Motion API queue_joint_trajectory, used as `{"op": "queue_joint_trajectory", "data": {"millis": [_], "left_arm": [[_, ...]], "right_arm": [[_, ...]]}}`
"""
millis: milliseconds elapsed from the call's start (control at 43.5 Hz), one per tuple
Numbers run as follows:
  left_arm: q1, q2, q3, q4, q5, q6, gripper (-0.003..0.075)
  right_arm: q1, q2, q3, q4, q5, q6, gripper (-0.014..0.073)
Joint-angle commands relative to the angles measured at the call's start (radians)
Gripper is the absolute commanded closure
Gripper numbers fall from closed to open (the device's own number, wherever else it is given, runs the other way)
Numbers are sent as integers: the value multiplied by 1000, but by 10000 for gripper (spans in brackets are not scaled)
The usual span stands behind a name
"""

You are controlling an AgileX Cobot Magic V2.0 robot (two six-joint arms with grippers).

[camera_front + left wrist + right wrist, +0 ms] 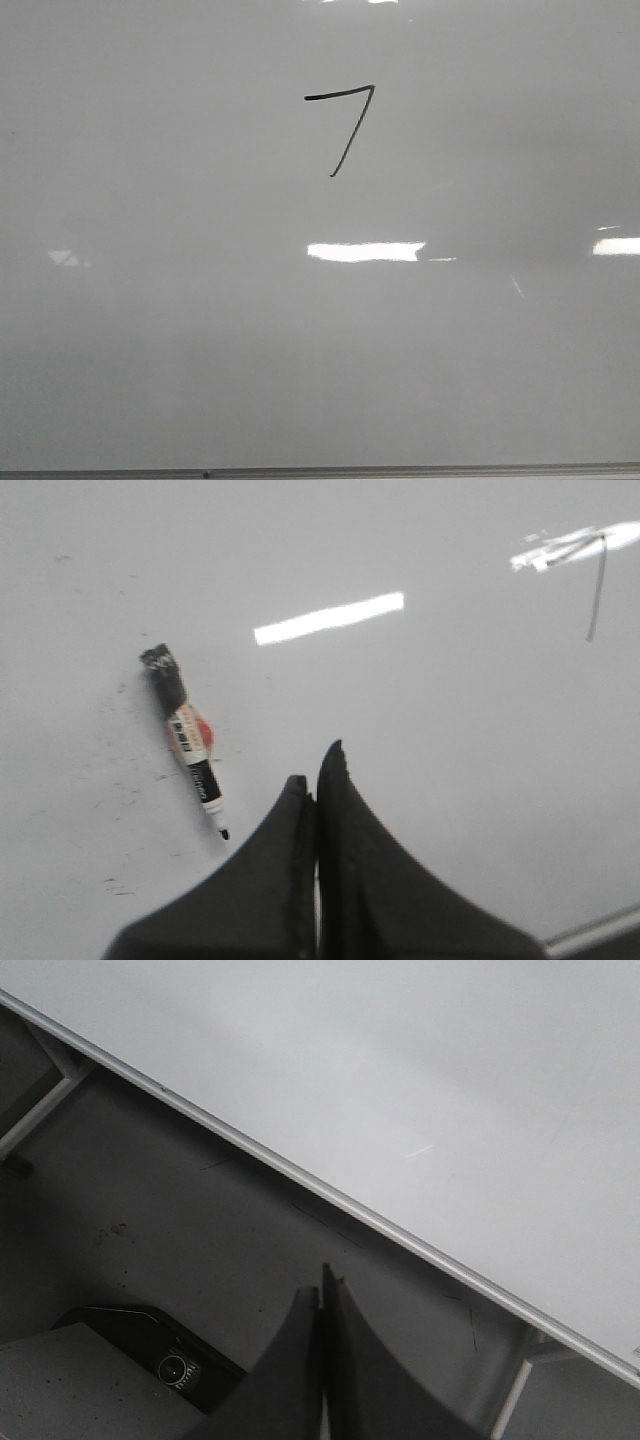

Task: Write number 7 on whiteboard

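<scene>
Soft dim overhead light, bright rectangular glare on the whiteboard (150,350), left wrist view slightly blurred.

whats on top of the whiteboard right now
A drawn number 7 and a loose marker lie on the whiteboard. Nothing covers either.

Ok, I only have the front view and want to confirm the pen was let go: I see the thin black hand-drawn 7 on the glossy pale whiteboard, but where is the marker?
Observer: The left wrist view shows a short black-and-white marker with an orange label lying flat on the whiteboard, apart from the left jaws.
Operator: Are those jaws holding anything?
Observer: No, the left jaws are shut and empty.
Operator: And the right side?
Observer: The right jaws are shut and empty too, out past the whiteboard's thin metal edge.
</scene>
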Motion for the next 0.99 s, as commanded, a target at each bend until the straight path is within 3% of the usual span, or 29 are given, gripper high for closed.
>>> {"op": "queue_joint_trajectory", "data": {"millis": [0, 138, 253, 483, 967], "left_arm": [[72, -94, 95, -19, -214, 0, 741], [171, -218, 254, -41, -305, 0, 741], [214, -212, 327, -74, -364, 0, 741], [200, -220, 404, -81, -480, -20, 741], [192, -220, 404, -79, -563, -27, 741]], "right_arm": [[-6, 6, -24, 2, -63, 0, 661], [-6, 6, -24, 2, -63, 0, 661], [-6, 6, -24, 2, -62, 0, 661], [-6, 6, -24, 2, -63, 0, 661], [-6, 6, -24, 2, -63, 0, 661]]}}
